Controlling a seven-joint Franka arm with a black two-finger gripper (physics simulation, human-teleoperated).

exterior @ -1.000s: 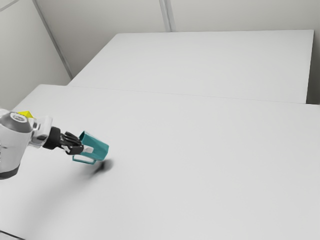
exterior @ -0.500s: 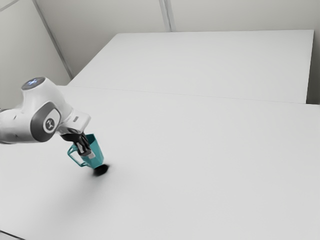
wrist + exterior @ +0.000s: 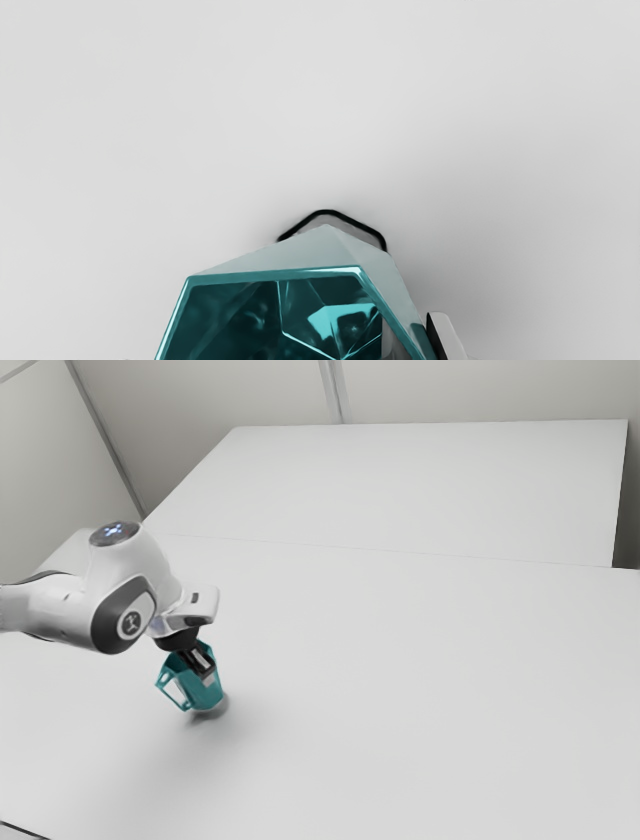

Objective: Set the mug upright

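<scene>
The teal mug stands almost vertical with a slight lean, its mouth up and its handle toward the exterior view's left. Its base is at or just above the table; contact cannot be told. My gripper reaches down at the mug's mouth from above. In the wrist view I look into the mug, and the gripper is shut on its wall, one finger inside the mouth and the other against the outside. The handle is out of the wrist view.
A broad white tabletop stretches from the mug toward the exterior view's right. Beyond its far edge lies another white surface, with pale walls behind. A faint grey shadow lies around the mug's base.
The mug has swung from a strong tilt to nearly vertical, shifting slightly toward the exterior view's bottom. My hand has turned from lying sideways to pointing down, still holding it.
</scene>
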